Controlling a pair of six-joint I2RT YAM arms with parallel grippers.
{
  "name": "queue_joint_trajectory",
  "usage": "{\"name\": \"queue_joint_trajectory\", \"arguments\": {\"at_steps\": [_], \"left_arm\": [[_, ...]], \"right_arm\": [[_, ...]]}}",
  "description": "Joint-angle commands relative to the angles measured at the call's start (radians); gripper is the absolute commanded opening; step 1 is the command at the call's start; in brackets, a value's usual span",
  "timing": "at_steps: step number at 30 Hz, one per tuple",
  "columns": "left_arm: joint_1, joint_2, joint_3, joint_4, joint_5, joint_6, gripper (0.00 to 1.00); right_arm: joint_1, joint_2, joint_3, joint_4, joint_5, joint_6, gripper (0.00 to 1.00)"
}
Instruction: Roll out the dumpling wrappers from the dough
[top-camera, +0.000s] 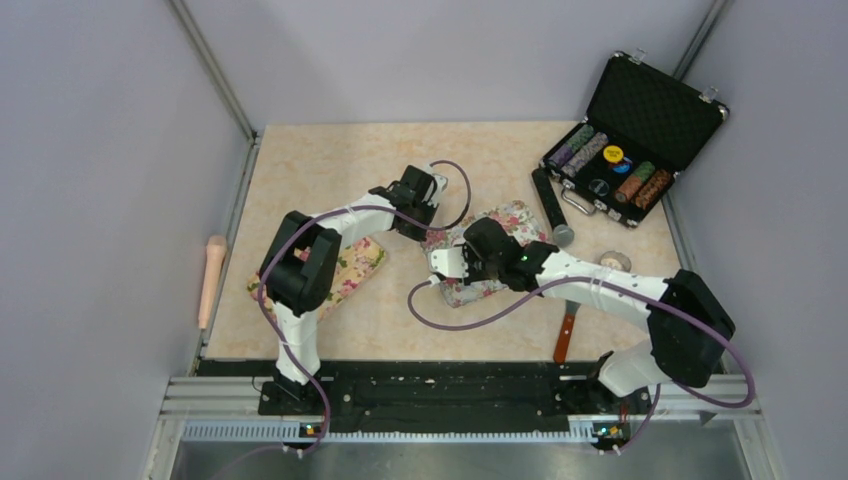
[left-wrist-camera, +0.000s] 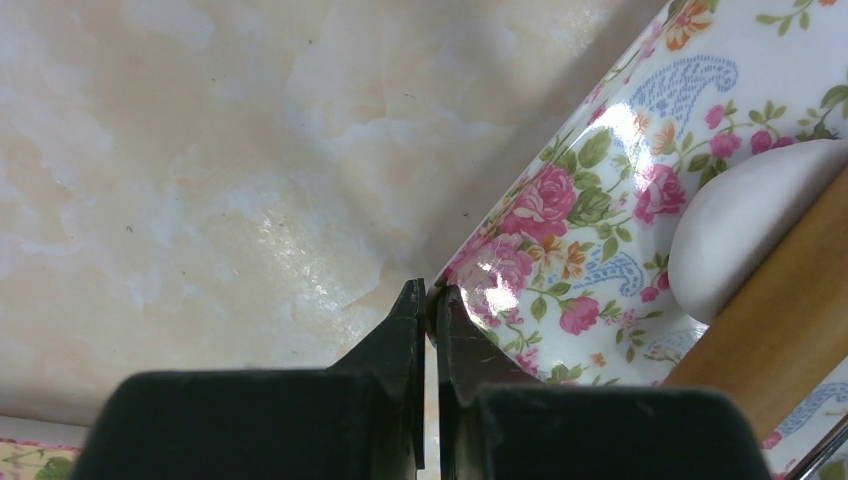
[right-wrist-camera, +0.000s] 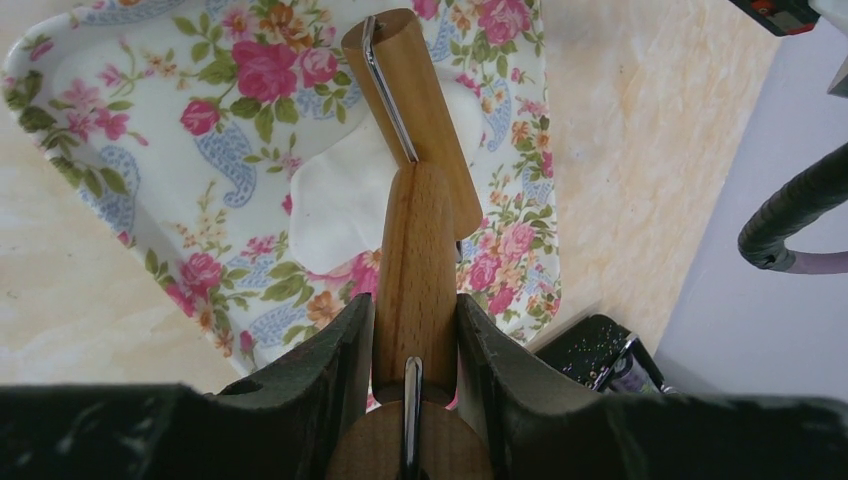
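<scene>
A flower-patterned tray (top-camera: 515, 218) lies mid-table. On it is white dough (right-wrist-camera: 335, 205), pressed into a flat, uneven patch; from the left wrist it shows as a rounded white mass (left-wrist-camera: 745, 225). No cut dumpling wrappers are in view. My right gripper (right-wrist-camera: 415, 300) is shut on the wooden handle (right-wrist-camera: 415, 255) of a small roller. The roller's barrel (right-wrist-camera: 410, 100) lies across the dough's far side. My left gripper (left-wrist-camera: 430, 292) is shut, its tips pinched on the tray's rim (left-wrist-camera: 470, 265) at the left edge. From above, the left gripper (top-camera: 428, 228) and right gripper (top-camera: 455, 265) flank the tray's left end.
A second floral tray (top-camera: 355, 265) sits under the left arm. An open black case of chips (top-camera: 630, 140) stands at the back right, with a black cylinder (top-camera: 548, 200) beside it. A tape roll (top-camera: 613, 261) and an orange-handled knife (top-camera: 565, 335) lie near the right arm. A pale pin (top-camera: 212, 278) rests beyond the table's left edge.
</scene>
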Motion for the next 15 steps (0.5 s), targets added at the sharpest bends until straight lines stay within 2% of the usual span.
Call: {"name": "queue_joint_trajectory", "arguments": {"at_steps": [1, 15], "left_arm": [[-0.005, -0.053, 0.019, 0.058, -0.012, 0.024, 0.00], [-0.005, -0.063, 0.014, 0.057, -0.012, 0.026, 0.00]], "right_arm": [[0.018, 0.031, -0.041, -0.324, -0.110, 0.013, 0.00], [0.045, 0.040, -0.052, -0.447, -0.136, 0.040, 0.00]]}}
